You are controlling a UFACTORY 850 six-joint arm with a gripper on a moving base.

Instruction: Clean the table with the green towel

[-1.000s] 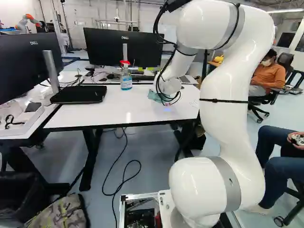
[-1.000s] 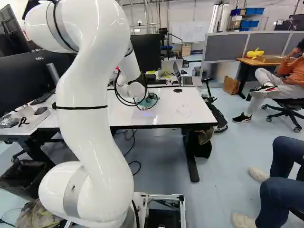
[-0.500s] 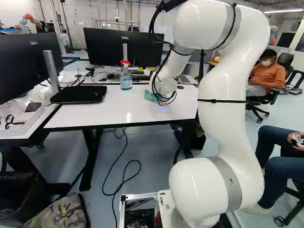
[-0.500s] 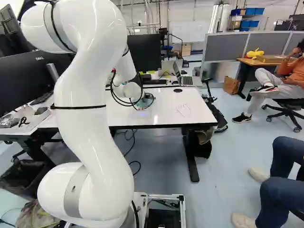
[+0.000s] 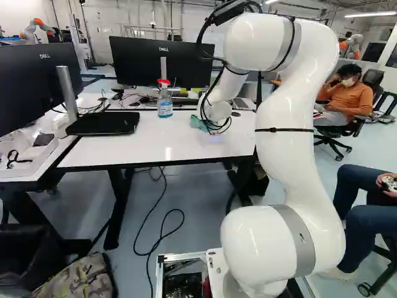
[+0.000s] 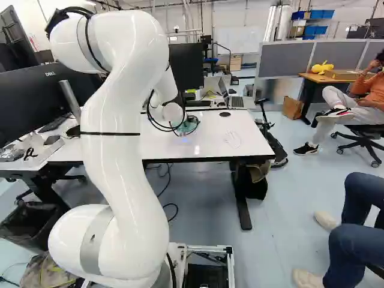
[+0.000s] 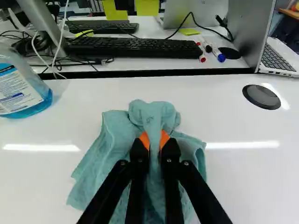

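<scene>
In the right base view my gripper (image 6: 188, 127) is low over the white table (image 6: 210, 147), partly behind cables and the wrist. The green towel (image 6: 193, 122) lies there on the tabletop; in the left base view the towel (image 5: 197, 123) shows beside the wrist. Seen from the wrist, the gripper (image 7: 154, 139) has its orange pads closed from both sides on a bunched fold of the towel (image 7: 114, 140), whose loose parts spread flat on both sides of the fingers. A scribbled outline (image 6: 233, 139) marks the tabletop, apart from the towel.
A spray bottle (image 5: 164, 102) with blue liquid stands on the table near the towel. Beyond are keyboards (image 7: 135, 47), markers, a laptop (image 7: 247, 35) and monitors (image 5: 155, 62). A round black cap (image 7: 261, 96) is set in the tabletop. Another robot (image 5: 36, 28) stands far back.
The towel, held in my gripper, slid left across the table, then partly back right and farther from the base. My upper arm has shifted left in the left base view. The base has stayed put.
</scene>
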